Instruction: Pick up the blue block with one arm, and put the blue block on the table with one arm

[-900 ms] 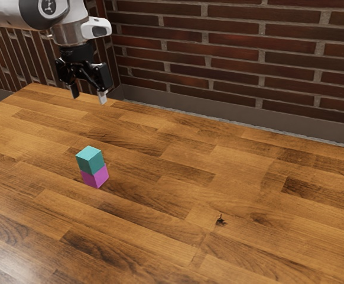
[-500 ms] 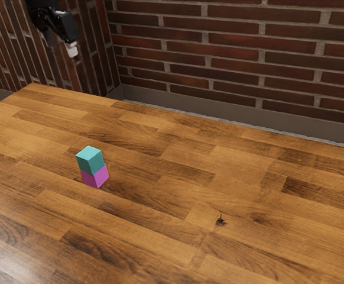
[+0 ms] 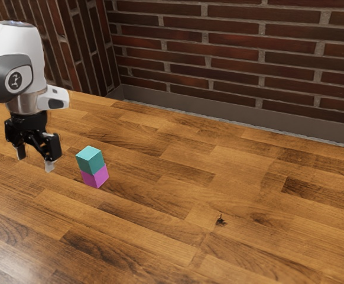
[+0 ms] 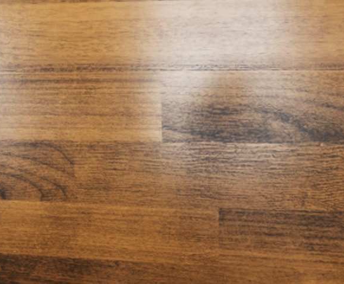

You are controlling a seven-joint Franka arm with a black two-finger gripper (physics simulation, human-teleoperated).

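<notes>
The blue block [image 3: 90, 160] sits upright on the pink block [image 3: 95, 177], which rests on the table [image 3: 243, 195]. Its top face points up, and one upright edge is turned toward the exterior view's camera, with a side face falling away on each hand of it. Its sides look about equal, so I can't make out a long axis. The pink block's corner pokes out a little past it at the exterior view's right.

The gripper [image 3: 35, 160] hangs toward the exterior view's left of the two blocks, pointing down. Its fingers stand wide apart, with nothing between them, and they touch neither block. Their tips are pale grey under black upper parts. I can't tell exactly how high above the table they are.

The blue block is a plain cube, more teal than true blue: light on the top face, a good deal darker on the two sides that show. Its edges are crisp and its faces carry no marks. In the wrist view there are brown table boards with dark grain and a whitish patch of glare.
</notes>
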